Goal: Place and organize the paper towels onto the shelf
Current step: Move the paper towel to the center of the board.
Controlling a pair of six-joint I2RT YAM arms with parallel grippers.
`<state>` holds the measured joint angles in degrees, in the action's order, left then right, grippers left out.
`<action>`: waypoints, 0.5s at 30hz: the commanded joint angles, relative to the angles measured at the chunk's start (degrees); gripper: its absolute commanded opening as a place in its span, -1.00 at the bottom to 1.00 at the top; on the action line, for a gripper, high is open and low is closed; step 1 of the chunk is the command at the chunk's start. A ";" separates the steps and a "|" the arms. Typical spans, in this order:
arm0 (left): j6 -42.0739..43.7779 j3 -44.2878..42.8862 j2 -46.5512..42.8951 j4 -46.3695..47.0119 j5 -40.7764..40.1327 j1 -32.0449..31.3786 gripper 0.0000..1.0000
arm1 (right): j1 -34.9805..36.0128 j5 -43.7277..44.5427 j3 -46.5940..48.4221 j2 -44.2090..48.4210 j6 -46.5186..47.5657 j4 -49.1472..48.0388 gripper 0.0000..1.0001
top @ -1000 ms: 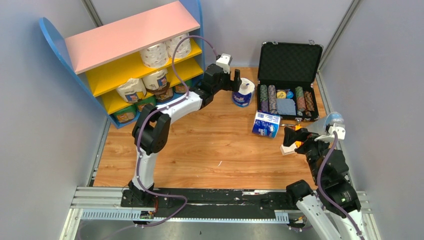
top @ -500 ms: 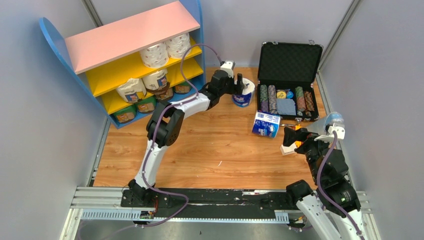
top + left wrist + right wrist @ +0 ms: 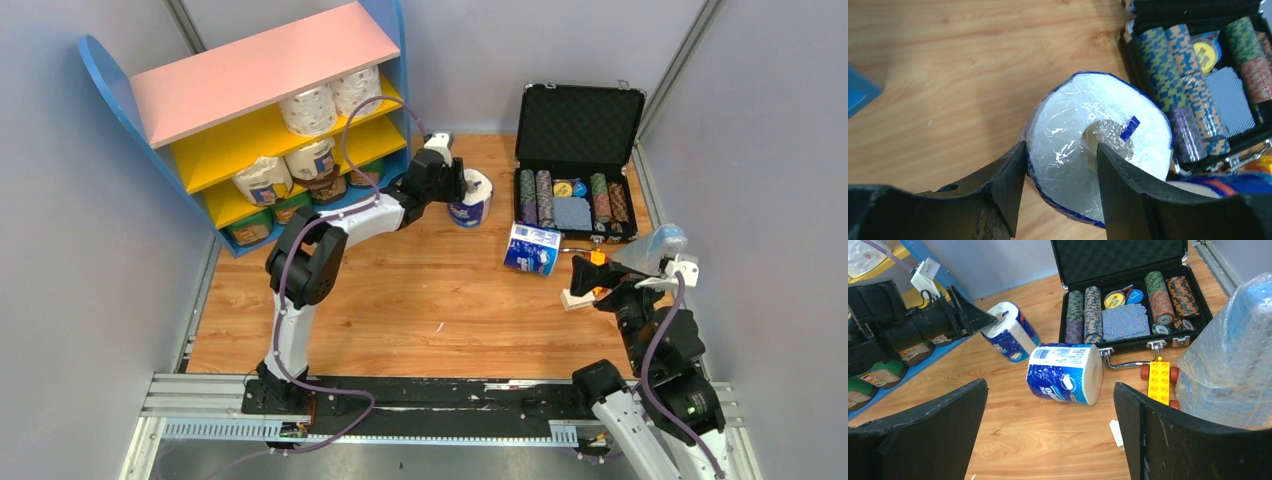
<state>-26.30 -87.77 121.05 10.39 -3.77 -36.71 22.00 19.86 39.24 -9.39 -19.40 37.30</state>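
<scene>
**Left arm gripping a wrapped roll beside the case**

I had the left arm stretched far out from its base, elbow bent up near the shelf [image 3: 250, 120], forearm running toward the black case [image 3: 578, 150]. Its left gripper [image 3: 1060, 170] was closed partway onto a blue-and-white wrapped roll [image 3: 1098, 145]: one finger sat against the outer side of the roll, the other pressed into the plastic over the hollow core at its end. In the right wrist view that roll was tilted, and I could not tell whether its low edge touched the wooden table [image 3: 400, 290]. It sat just to the shelf side of the case, close to the case's rows of poker chips [image 3: 1178, 85].

A second printed roll [image 3: 1065, 373] lay on its side on the table, just in front of the case's latch edge, apart from both grippers. More rolls stood on the shelf's yellow boards, white ones on the upper board and wrapped ones lower down.

The right arm was folded back near its base, wrist raised and pointing toward the case. The right gripper [image 3: 1050, 440] was spread wide with nothing between its fingers. Beside it, near the case, were a yellow toy block [image 3: 1159, 377] and a clear plastic bag [image 3: 1233, 360]
</scene>
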 commanded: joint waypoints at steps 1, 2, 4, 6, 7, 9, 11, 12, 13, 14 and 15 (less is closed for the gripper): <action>-0.15 3.55 -8.05 -7.47 -1.94 0.04 0.20 | -0.11 -0.26 0.22 1.79 -0.11 -1.61 1.00; -0.24 5.43 -9.99 -8.98 -2.05 0.00 0.19 | -0.07 -0.22 0.22 2.01 -0.11 -1.61 1.00; -0.55 8.56 -13.06 -11.68 -2.23 -0.08 0.19 | -0.07 -0.26 0.22 2.54 -0.24 -1.60 1.00; -1.36 12.58 -16.33 -13.29 -1.62 -0.08 0.19 | -0.10 -0.30 0.17 3.17 -0.29 -1.63 1.00; -1.81 14.05 -17.41 -13.55 -1.34 -0.05 0.18 | -0.07 -0.21 0.17 3.56 -0.29 -1.61 1.00; -2.84 18.41 -21.33 -14.52 -0.80 -0.19 0.18 | -0.11 -0.17 0.14 3.90 -0.29 -1.64 1.00; -3.31 22.21 -25.53 -16.16 -1.06 -0.48 0.18 | -0.07 -0.39 0.22 4.09 -0.29 -1.62 1.00; -3.49 24.31 -28.40 -17.44 -1.48 -0.65 0.18 | -0.06 -0.45 0.22 4.11 -0.37 -1.62 1.00; -3.58 25.37 -31.25 -18.57 -1.67 -0.69 0.18 | -0.11 -0.50 0.22 4.22 -0.38 -1.62 1.00; -3.93 27.45 -32.65 -18.96 -2.09 -0.79 0.18 | -0.07 -0.52 0.22 4.20 -0.38 -1.62 1.00; -4.15 28.47 -35.43 -19.46 -2.19 -0.80 0.19 | -0.06 -0.52 0.17 4.24 -0.36 -1.62 1.00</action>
<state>-28.53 -62.76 94.37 -5.28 -4.93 -36.95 21.98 19.81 39.24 -5.72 -19.42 37.26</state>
